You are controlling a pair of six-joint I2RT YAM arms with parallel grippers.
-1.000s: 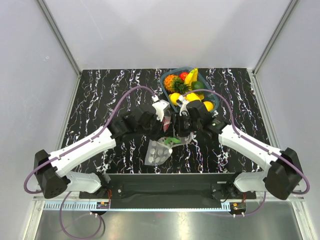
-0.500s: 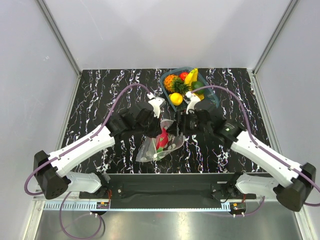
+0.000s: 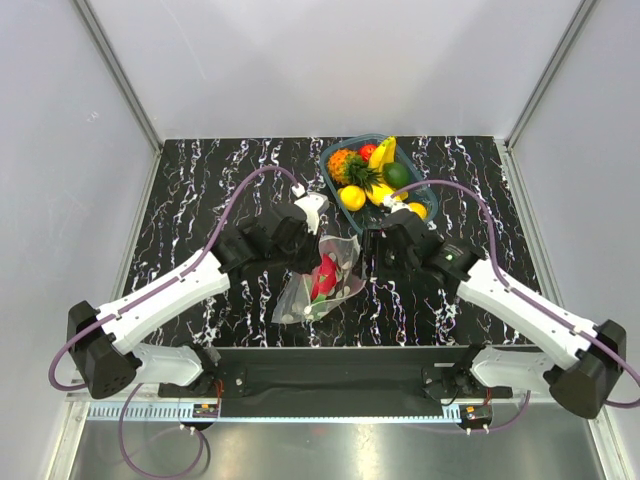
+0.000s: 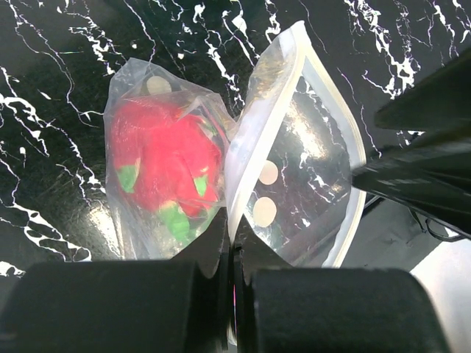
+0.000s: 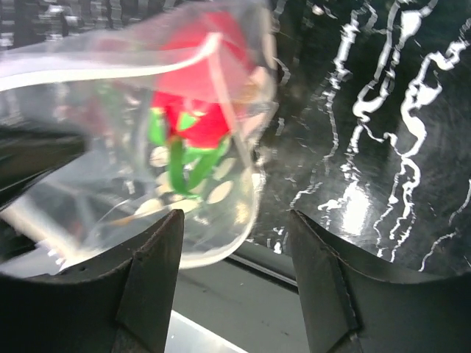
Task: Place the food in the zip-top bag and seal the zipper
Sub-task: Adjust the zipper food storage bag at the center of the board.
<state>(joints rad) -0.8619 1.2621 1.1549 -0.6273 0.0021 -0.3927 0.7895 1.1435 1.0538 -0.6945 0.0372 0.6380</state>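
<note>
The zip-top bag (image 3: 343,268) lies just in front of the dark teal basket (image 3: 352,141), on the arm-base side. The pink-red dragon fruit (image 4: 165,165) is inside it, and the zipper (image 4: 337,107) gapes unsealed. The left gripper (image 4: 229,239) is clenched on the bag's mouth edge. The right gripper (image 5: 234,220), fingers spread, grasps nothing. The basket holds a pineapple (image 3: 343,163), a banana (image 3: 384,152) and yellow fruits (image 3: 352,197).

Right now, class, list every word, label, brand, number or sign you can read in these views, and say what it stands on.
No text can be read in any view.
The zip-top bag carries only white dots, no words.
The basket shows no label.
The small boards below the arm bases are too small to read.
</note>
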